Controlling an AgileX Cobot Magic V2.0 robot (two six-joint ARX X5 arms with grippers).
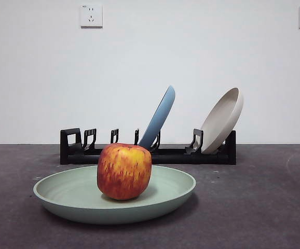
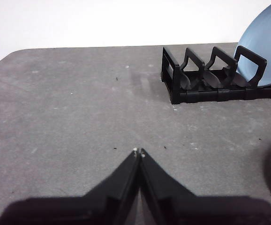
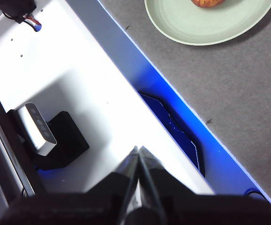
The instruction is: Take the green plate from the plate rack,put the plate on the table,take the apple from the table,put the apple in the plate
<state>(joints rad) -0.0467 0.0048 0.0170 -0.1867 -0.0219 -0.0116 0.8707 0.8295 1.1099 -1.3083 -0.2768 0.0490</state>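
Apple (image 1: 124,171) sits in green plate (image 1: 77,194) on table (image 1: 264,207), before plate rack (image 1: 150,154) with blue plate (image 1: 159,116), beige plate (image 1: 223,119). Left gripper (image 2: 139,152), right gripper (image 3: 138,149): jaws closed, seemingly empty, both clear of plate.
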